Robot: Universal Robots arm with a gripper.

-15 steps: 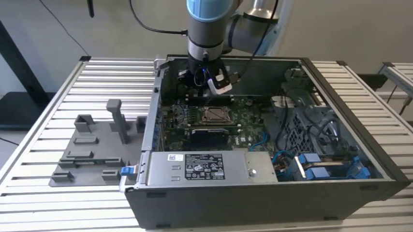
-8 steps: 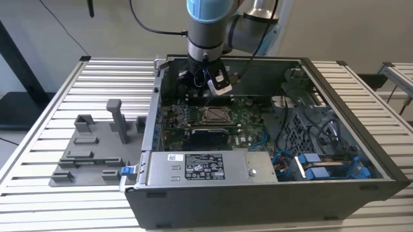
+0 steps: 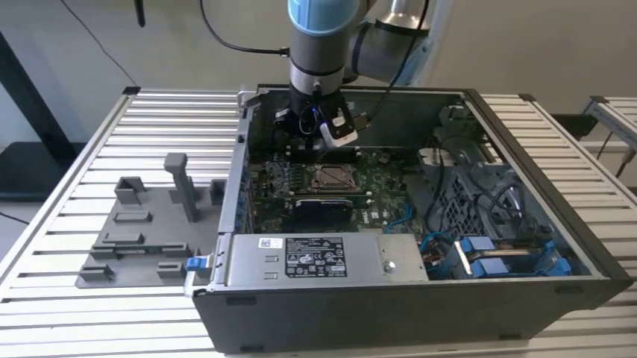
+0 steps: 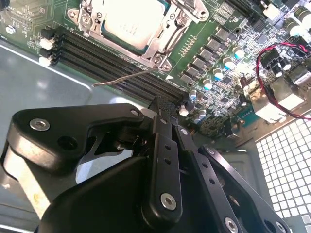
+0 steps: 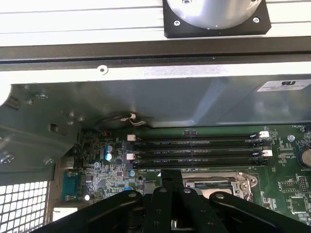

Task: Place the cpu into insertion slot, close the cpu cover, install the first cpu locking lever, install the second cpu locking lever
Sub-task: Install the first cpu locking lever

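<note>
In the exterior view my gripper (image 3: 326,133) hangs inside the open computer case, just behind the insertion slot (image 3: 329,177) on the green board. The second wrist view shows the cpu (image 4: 130,20), silver-faced, lying in the slot with the cpu cover (image 4: 163,44) down around it. A thin wire locking lever (image 4: 121,77) sticks out from the socket over the black memory slots (image 4: 112,60). My gripper (image 4: 167,108) is shut with nothing between its fingers, its tip close beside that lever. In the first wrist view my gripper (image 5: 171,175) sits by the socket frame (image 5: 234,181).
A labelled power-supply box (image 3: 318,257) lies along the case's front wall, with a black block (image 3: 321,212) behind it. Blue cables and a drive cage (image 3: 488,224) crowd the exterior view's right. A grey fixture (image 3: 149,224) stands outside the case on the slatted table (image 3: 169,127).
</note>
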